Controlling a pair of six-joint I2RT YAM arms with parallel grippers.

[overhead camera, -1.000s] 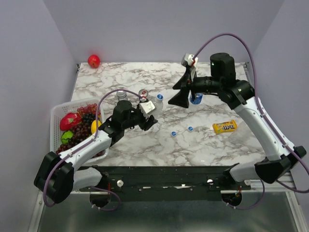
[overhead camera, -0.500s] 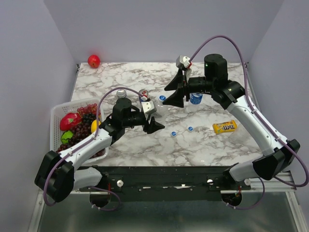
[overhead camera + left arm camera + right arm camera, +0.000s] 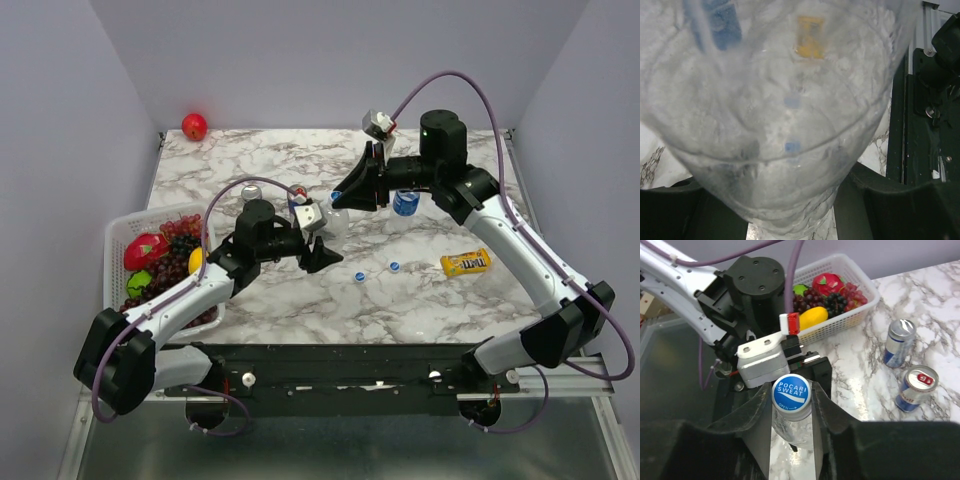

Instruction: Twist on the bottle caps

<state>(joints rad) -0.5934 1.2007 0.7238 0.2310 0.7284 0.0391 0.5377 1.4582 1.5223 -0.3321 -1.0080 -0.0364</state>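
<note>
Right wrist view: our right gripper [image 3: 791, 401] pinches a cap [image 3: 791, 391] on the bottle [image 3: 790, 429] our left gripper [image 3: 318, 252] clamps; two caps [image 3: 359, 276] lie loose in the top view.

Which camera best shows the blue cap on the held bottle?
Right wrist: the cap faces the lens, lettering readable, inside the right pincer. The top view shows a blue speck; the left wrist shows only the clear bottle.
</note>
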